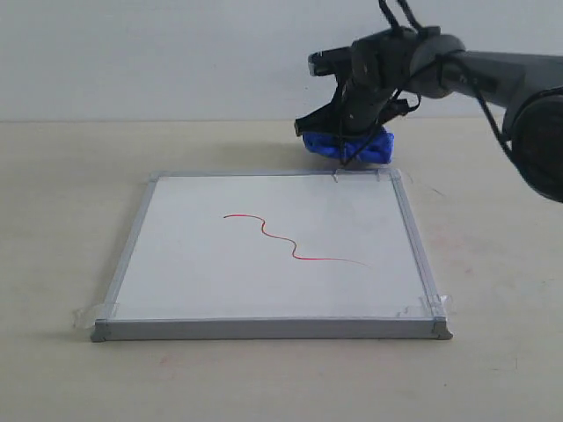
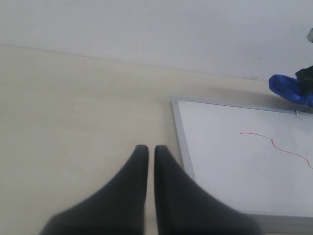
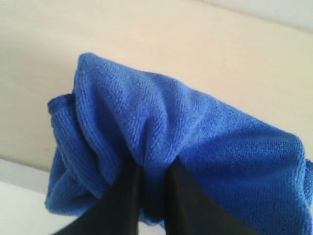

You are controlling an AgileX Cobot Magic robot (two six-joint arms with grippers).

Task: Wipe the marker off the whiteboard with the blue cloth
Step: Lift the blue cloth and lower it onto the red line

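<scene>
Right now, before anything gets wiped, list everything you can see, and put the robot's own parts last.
table: one, pale beige, under everything
wall: one, off-white, behind the table
whiteboard: one, white with a grey frame, flat on the table
marker: one wavy line, red, across the middle of the whiteboard, unwiped
tape bits: several, clear, at the whiteboard's corners and far edge
blue cloth: one, royal blue, bunched just beyond the whiteboard's far edge, towards its right corner
right arm: one, dark grey, reaching in from the right; its jaws are shut on a fold of the blue cloth
left jaws: one pair, dark, shut, holding nothing, over the table beside the whiteboard's frame
</scene>
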